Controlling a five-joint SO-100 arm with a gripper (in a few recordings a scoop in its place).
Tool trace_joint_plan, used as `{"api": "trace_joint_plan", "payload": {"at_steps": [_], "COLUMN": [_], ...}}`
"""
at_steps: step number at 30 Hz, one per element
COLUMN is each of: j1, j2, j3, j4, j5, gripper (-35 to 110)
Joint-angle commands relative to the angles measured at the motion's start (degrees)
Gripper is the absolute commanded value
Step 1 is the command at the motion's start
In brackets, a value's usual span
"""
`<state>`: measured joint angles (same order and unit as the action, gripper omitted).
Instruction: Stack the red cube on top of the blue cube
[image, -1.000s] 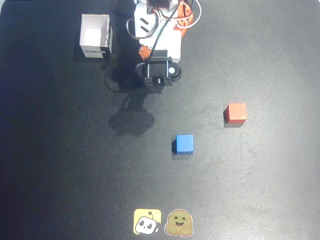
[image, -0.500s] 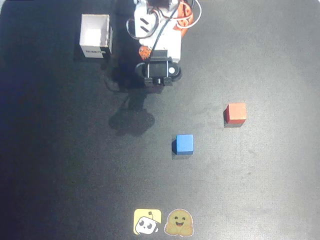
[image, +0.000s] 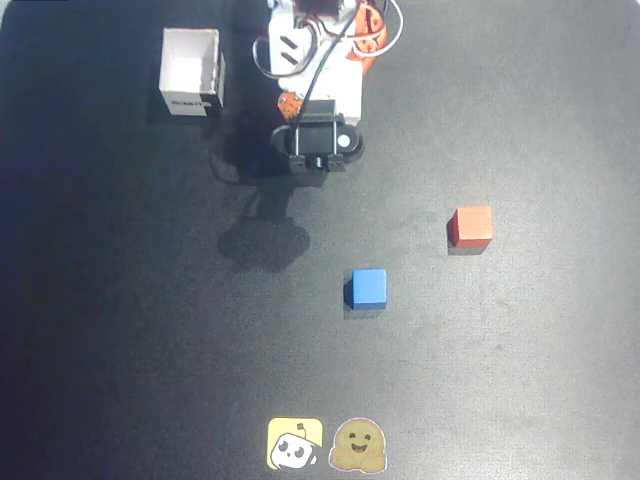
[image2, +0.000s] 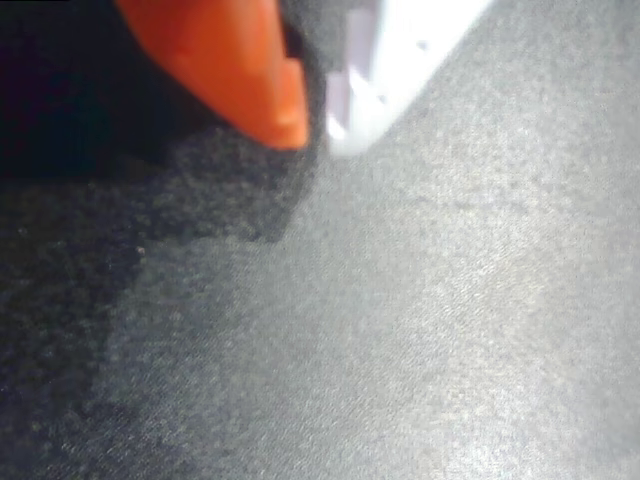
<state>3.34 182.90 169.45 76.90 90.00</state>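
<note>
At the lower edge of the overhead frame, two stickers (image: 326, 444) lie on the dark bench (image: 120, 350). Above them, near centre, the blue cube (image: 369, 288) sits flat on the bench. Up and to the right, well apart from it, rests the red cube (image: 471, 226). Near the top centre the arm's pincer (image2: 315, 125) hangs over bare bench, its orange and white fingertips nearly touching in the wrist view, holding nothing. A white open box (image: 190, 71) stands at upper left.
</note>
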Motion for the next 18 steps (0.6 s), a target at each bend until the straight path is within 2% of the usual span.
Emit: {"api": "trace_joint_plan", "payload": {"at_steps": [1,18], "j1": [-0.1,-1.4], "j2": [0.3,-0.1], "j3": [-0.2,-6.1], "j4": [0.3,1.3], "j5": [-0.2,-0.8], "gripper": [0,0]}}
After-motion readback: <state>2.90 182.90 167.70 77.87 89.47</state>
